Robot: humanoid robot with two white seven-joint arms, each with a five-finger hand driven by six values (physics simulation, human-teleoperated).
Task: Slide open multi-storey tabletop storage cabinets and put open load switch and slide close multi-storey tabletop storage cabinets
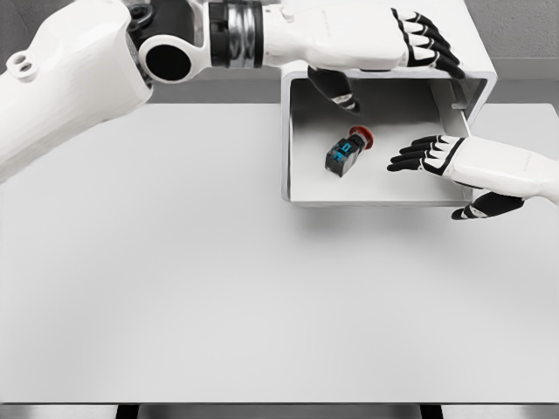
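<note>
The white cabinet's drawer [301, 196] is pulled out toward me. Inside it lies the load switch [343, 154], a dark block with cyan marks and a red knob, tilted on the drawer floor. My right hand [425, 155] reaches in over the drawer's right wall, fingers spread and flat, a little to the right of the switch and apart from it, holding nothing. My left hand [419, 45] rests across the top of the cabinet [476, 74], fingers extended over its upper edge, thumb hanging down at the drawer's back.
The pale tabletop [175, 262] stretches wide in front and to the left of the drawer. The table's front edge runs along the bottom of the view. My left arm crosses the upper left.
</note>
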